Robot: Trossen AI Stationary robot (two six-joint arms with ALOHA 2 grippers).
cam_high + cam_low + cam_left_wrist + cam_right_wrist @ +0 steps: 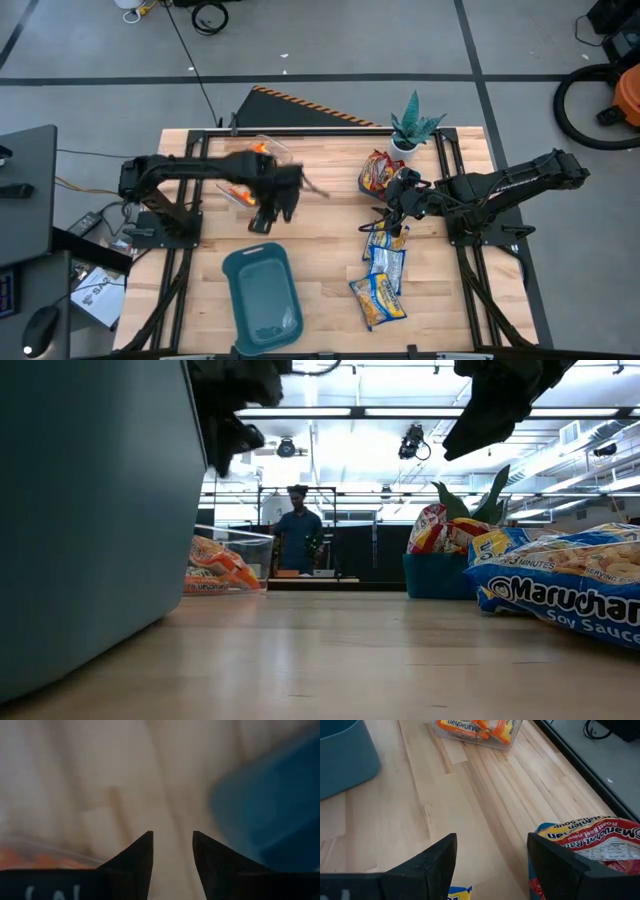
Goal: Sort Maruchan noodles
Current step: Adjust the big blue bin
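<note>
Wooden table (330, 250): blue packets (385, 270) at lower right read "Maruchan Soy Sauce". Left gripper (172, 855) and right gripper (492, 857) both gape, empty.

Even, bright overhead light from ceiling strip lamps (290, 410). The left wrist view is smeared with motion blur around its fingers (135, 862). The right wrist view is sharp; gloss shines on the red packet (600, 840) beside its fingers.
</note>
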